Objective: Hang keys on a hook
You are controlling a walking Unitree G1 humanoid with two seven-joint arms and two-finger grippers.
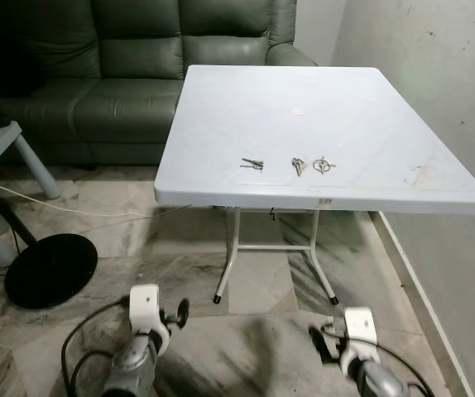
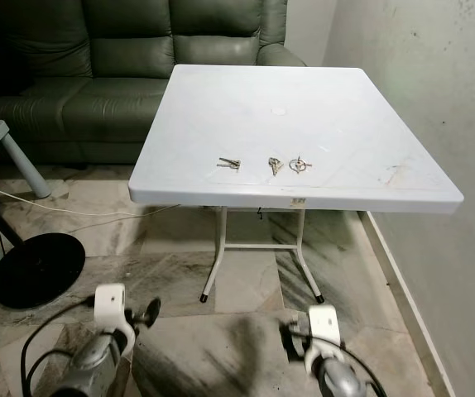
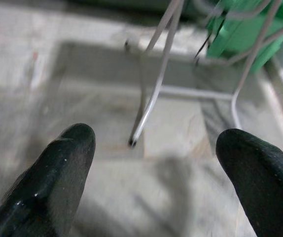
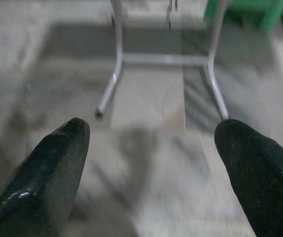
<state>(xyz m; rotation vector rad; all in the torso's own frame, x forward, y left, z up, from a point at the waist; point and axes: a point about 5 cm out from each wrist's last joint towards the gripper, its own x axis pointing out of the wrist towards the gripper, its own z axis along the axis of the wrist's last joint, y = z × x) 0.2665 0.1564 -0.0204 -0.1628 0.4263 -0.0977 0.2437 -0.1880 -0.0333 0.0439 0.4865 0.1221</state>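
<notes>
White plastic surface (image 1: 370, 107) ahead carries three key bunches (image 1: 252, 164) near its front edge. I hold the left hand (image 3: 154, 163) and right hand (image 4: 151, 158) low, both spread, empty. Keys look light, rigid, slippery; I'd pinch the ring.

The white table (image 1: 304, 107) fills the middle of the frame, its top bare except for three key bunches (image 1: 295, 165) in a row near the front edge, with open surface all around them. A wall (image 1: 436, 99) closes the right side. A green sofa (image 1: 130, 74) blocks the upper left. At lower left, a black round base (image 1: 51, 269) and cable (image 1: 80, 211) lie on the floor.
</notes>
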